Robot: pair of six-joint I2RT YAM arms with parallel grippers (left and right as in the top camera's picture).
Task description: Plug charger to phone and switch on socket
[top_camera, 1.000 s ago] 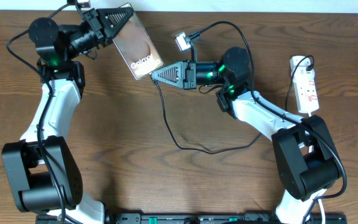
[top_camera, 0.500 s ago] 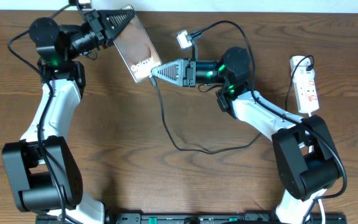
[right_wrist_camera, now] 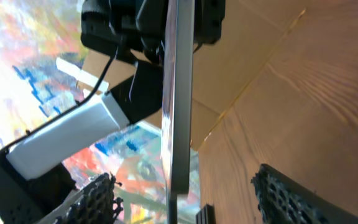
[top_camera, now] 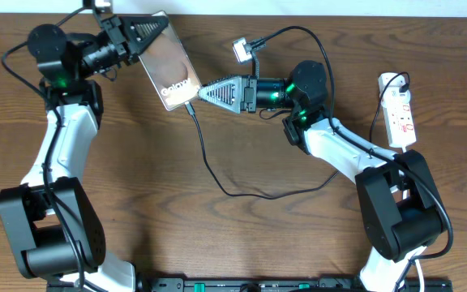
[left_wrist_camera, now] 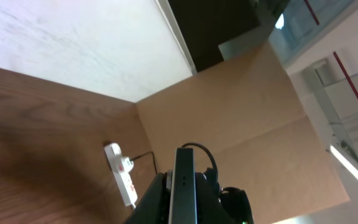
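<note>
Your left pincer (top_camera: 148, 32) grips the phone (top_camera: 171, 69), raised over the desk's (top_camera: 136, 203) far side, a little left of the middle, so its port end faces the right pincer (top_camera: 200, 92), whose fingers (right_wrist_camera: 98, 196) stand apart astride it. The charger (top_camera: 203, 152) appears seated in the port. The socket (top_camera: 400, 109) lies untouched by the right edge.

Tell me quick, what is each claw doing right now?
Left gripper: closed, holding the phone up off the table.
Right gripper: open at the phone's lower end, holding nothing.
</note>
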